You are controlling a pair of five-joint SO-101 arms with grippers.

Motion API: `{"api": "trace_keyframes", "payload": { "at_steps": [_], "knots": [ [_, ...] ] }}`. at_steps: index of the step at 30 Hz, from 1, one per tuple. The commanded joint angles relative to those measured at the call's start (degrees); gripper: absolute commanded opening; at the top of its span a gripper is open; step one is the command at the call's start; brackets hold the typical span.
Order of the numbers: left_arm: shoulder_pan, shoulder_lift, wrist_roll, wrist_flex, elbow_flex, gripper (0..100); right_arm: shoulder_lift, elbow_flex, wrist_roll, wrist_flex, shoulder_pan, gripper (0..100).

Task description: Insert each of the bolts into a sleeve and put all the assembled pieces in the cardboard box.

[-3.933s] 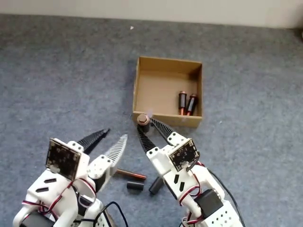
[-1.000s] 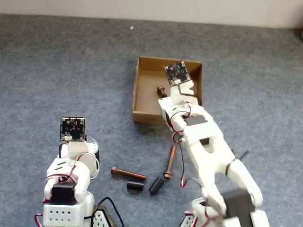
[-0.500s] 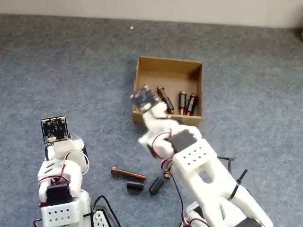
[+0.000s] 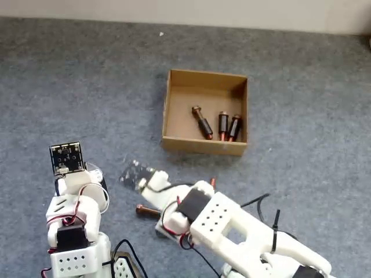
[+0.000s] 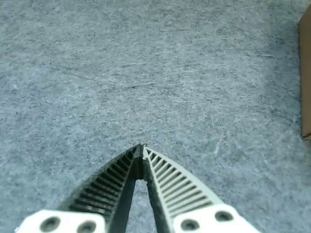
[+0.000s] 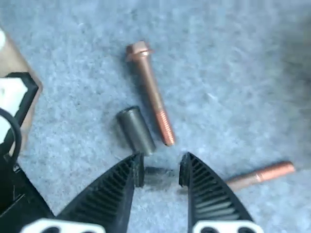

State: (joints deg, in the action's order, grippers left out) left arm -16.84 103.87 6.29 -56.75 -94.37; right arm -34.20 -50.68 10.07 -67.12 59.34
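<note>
While ribbed right gripper (image 6: 161, 166) gapes, copper bolt (image 6: 153, 94) beside cyl. sleeve (image 6: 136, 130).

Carpeted room floor, grey carpet (image 4: 87, 87)

Mottled blue-grey across the whole carpet (image 4: 69, 87), plain tan-brown on the cardboard box (image 4: 166, 110), and coppery shanks with dark grey-black sleeves on the three assembled pieces (image 4: 223, 125) inside it. Same bright copper on the two loose bolts (image 6: 150, 92), dull dark grey on the loose sleeve (image 6: 136, 130). White on the left arm (image 4: 75, 214) and right arm (image 4: 232, 226), black on the square board (image 4: 65, 157); black ribbed striping on both fingers of the right gripper (image 6: 160, 167), one black and one white ribbed finger on the left gripper (image 5: 143, 150).
</note>
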Motion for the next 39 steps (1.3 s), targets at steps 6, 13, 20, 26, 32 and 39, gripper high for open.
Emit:
{"api": "trace_keyframes", "payload": {
  "at_steps": [6, 13, 20, 26, 32, 39],
  "knots": [
    [-0.8, 0.5, -0.7, 1.2, 0.3, 1, -1.0, -5.1, 0.9, 8.0, 5.5, 11.6],
    [-0.8, 0.5, -0.7, 1.2, 0.3, 1, 10.6, -4.8, 2.5, 13.1, 5.5, 11.6],
    [-0.8, 0.5, -0.7, 1.2, 0.3, 1, 20.0, -3.0, 2.5, 13.1, 5.5, 11.2],
    [-0.8, 0.5, -0.7, 1.2, 0.3, 1, 20.8, -2.8, 4.0, 13.1, 5.1, 2.2],
    [-0.8, 0.5, -0.7, 1.2, 0.3, 1, 20.4, -1.7, 10.5, 8.7, 5.1, 0.3],
    [-0.8, 0.5, -0.7, 1.2, 0.3, 1, 7.3, 1.4, 10.5, 3.7, -4.2, 0.3]
  ]
}}
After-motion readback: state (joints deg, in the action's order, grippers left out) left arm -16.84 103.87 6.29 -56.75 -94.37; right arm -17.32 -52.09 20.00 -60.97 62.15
